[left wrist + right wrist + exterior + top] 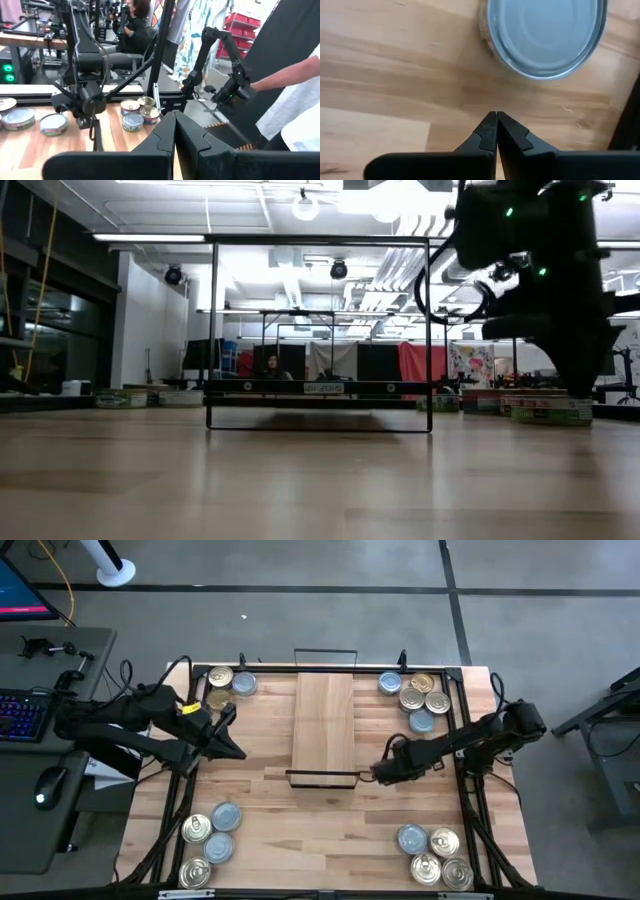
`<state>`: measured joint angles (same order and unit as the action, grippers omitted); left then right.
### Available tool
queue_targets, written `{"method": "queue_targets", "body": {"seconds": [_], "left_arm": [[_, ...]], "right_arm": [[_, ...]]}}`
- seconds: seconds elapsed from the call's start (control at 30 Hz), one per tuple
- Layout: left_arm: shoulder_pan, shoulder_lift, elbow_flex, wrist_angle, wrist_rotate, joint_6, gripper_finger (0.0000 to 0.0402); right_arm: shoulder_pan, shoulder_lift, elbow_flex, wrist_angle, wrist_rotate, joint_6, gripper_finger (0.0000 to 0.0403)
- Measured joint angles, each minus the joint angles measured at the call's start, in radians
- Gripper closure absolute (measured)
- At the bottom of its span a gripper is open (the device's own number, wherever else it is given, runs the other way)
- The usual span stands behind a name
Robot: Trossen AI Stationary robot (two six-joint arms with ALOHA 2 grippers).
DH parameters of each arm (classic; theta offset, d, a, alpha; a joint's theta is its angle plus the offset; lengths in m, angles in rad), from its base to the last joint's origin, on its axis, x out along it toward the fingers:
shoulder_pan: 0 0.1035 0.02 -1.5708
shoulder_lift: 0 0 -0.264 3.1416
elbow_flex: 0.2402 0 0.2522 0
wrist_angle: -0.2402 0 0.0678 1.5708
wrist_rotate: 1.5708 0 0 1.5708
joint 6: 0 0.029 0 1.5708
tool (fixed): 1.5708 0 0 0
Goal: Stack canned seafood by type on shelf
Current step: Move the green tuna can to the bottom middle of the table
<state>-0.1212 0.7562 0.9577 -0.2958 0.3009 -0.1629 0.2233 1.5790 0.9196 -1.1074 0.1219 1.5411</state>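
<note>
The shelf (323, 725) lies flat at the middle of the desk (320, 830), a light-wood plank with black wire frames at its 2 short ends, and carries no tins. The tins sit in 4 groups near the desk's corners. The right hand (378, 772) is low over the desk just beside the shelf's near corner, with its fingers pressed together and nothing held. Its wrist view shows the closed fingertips (495, 131) over bare wood, with 1 silver-blue tin (546, 35) lying flat just ahead of them and not touched. The far-right group of tins (418, 698) lies beyond the right hand, toward the far edge of the desk; the near-right group (435, 855) lies on its other side, toward the near edge. The left hand (238, 752) is held over the desk to the left of the shelf, also fully closed and empty, its fingers (172, 137) meeting in its wrist view. The far-left group (228, 685) lies just beyond the left hand, and the near-left group (208, 840) lies well apart from it toward the near edge. In the low view the shelf's wire frame (320, 335) stands upright on the desk. The left wrist view also shows a person's arm (285, 80) beyond the desk.
</note>
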Motion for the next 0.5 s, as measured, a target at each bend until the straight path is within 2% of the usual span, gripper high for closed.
{"method": "queue_targets", "body": {"seconds": [0.1,0.2,0.3,0.5], "left_arm": [[-0.030,0.028,0.000,0.079,-0.026,-0.019,0.0402],[-0.070,0.074,0.000,0.164,-0.127,-0.027,0.0401],[-0.117,0.145,0.000,0.237,-0.213,-0.040,0.0401],[-0.252,0.271,0.000,0.339,-0.301,-0.121,0.0401]], "right_arm": [[0.032,0.000,0.062,-0.096,0.110,0.050,0.0403],[0.009,-0.001,0.080,-0.187,0.178,0.059,0.0403],[-0.055,-0.001,0.039,-0.159,0.225,0.031,0.0403],[-0.133,-0.001,-0.075,-0.003,0.243,-0.069,0.0403]]}}
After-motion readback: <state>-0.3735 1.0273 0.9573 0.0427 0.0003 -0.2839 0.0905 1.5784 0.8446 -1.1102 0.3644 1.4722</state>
